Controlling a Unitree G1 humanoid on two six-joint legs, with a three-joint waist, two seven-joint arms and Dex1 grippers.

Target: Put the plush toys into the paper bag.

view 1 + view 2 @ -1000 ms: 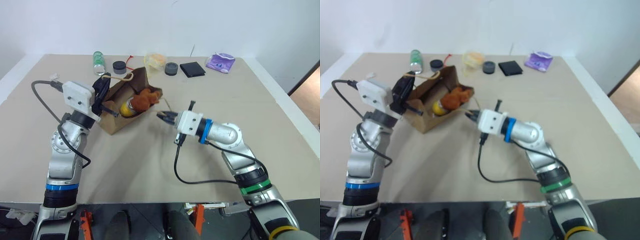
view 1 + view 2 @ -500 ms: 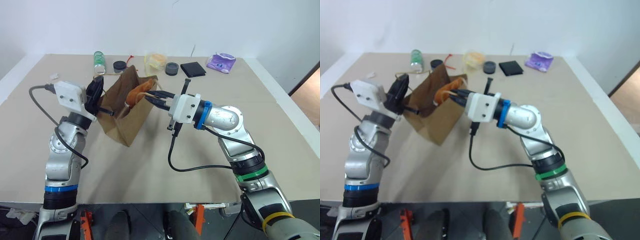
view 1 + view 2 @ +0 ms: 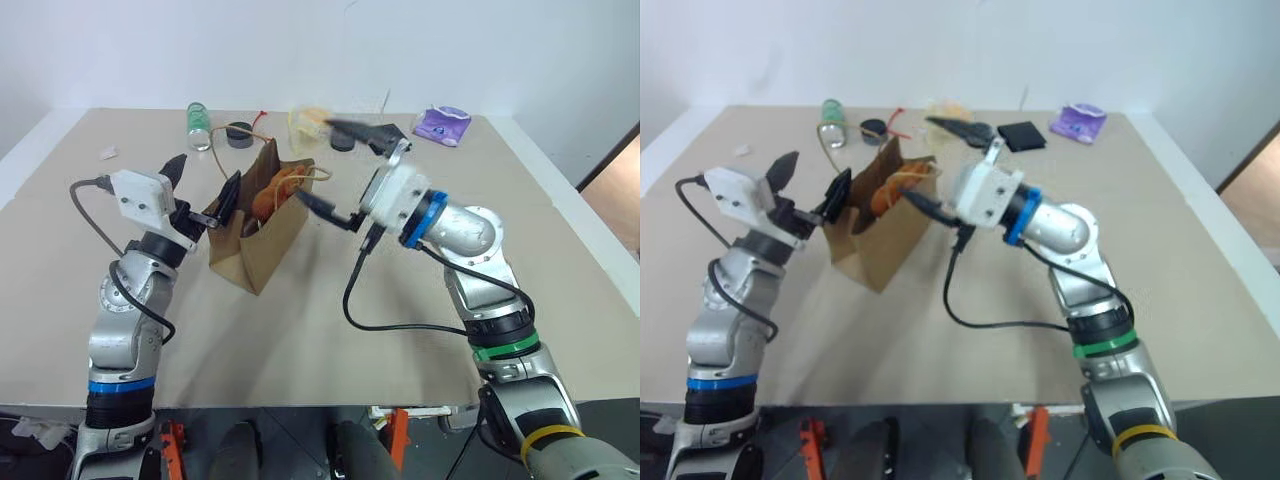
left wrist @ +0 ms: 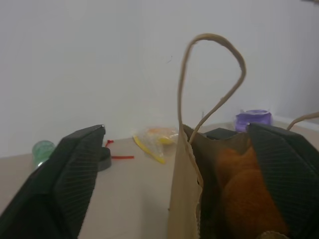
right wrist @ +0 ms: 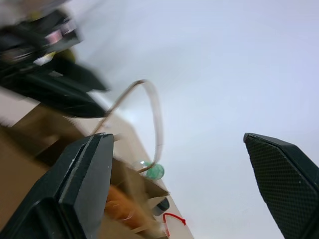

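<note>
The brown paper bag [image 3: 262, 242] stands upright on the table, mouth up, with its cord handles [image 4: 213, 74] sticking up. A brown-orange plush toy [image 3: 272, 196] sits inside it and also shows in the left wrist view [image 4: 241, 191]. My left gripper [image 3: 203, 182] is open at the bag's left rim, its fingers [image 4: 67, 177] on either side of the bag's wall without pinching it. To the right of the bag's mouth and above it, my right gripper [image 3: 336, 168] is open wide and holds nothing. One handle loop [image 5: 155, 117] rises before it.
Along the far edge lie a green bottle [image 3: 198, 124], a black round cap [image 3: 238, 133], a crumpled yellow wrapper [image 3: 308, 120], a flat black square [image 3: 1020, 134] and a purple packet [image 3: 441, 125]. A small white scrap [image 3: 108, 153] lies at the left.
The bag went from lying on its side to standing upright. Both grippers have opened and let go of it. The right gripper has risen above the bag's mouth.
</note>
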